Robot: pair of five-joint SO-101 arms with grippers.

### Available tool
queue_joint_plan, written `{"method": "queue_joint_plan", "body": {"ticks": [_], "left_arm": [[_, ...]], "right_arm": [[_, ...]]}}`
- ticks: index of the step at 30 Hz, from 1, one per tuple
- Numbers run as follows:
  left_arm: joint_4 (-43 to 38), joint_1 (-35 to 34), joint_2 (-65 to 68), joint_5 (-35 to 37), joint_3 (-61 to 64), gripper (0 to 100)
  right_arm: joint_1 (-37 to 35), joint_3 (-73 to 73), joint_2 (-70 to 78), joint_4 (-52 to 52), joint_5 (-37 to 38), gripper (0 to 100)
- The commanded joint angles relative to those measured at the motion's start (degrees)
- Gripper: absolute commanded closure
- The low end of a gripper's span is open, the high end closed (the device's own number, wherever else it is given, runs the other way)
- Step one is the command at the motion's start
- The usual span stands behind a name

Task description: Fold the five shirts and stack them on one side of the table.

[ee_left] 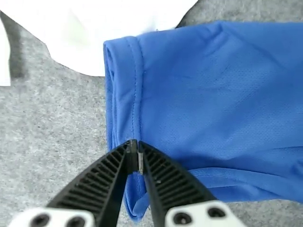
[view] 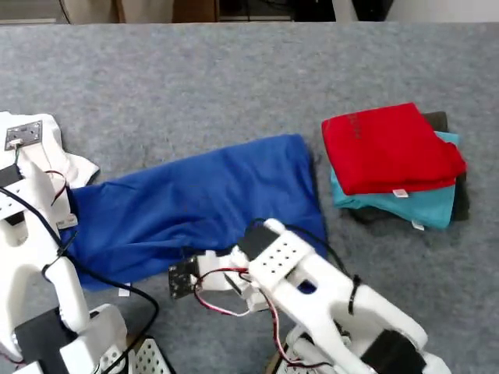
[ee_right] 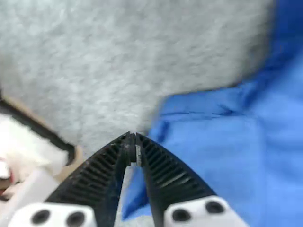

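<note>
A blue shirt (view: 195, 202) lies folded lengthwise across the middle of the grey felt table (view: 195, 78). My left gripper (ee_left: 133, 144) is shut with its tips just above the hem (ee_left: 137, 80) at the shirt's left end, by the left arm (view: 35, 234). My right gripper (ee_right: 132, 137) is shut, its tips over bare felt just off a corner of the blue shirt (ee_right: 236, 156), at its near edge (view: 183, 276). A white shirt (view: 47, 152) lies at the far left, partly under the left arm. At the right, a red shirt (view: 390, 148) tops a teal one (view: 425, 204).
A dark folded garment (view: 461, 199) shows under the stack at the right. The right arm's body (view: 327, 304) and cables cover the near middle of the table. Bare felt shows close to the right gripper. Bare felt runs along the far side.
</note>
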Motion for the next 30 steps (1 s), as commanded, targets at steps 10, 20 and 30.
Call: {"method": "queue_joint_plan", "body": {"ticks": [10, 20, 30], "left_arm": [[2.8, 5.5, -6.5, 0.6, -6.2, 98], [-7.9, 1.7, 13.4, 5.3, -6.9, 98], [-9.3, -3.6, 19.3, 2.0, -13.2, 98]], "right_arm": [[25.5, -21.1, 0.2, -28.6, -0.1, 99.6], [31.0, -36.9, 32.4, -38.4, -14.9, 99.6], [39.4, -66.3, 57.5, -23.9, -15.1, 99.6]]}}
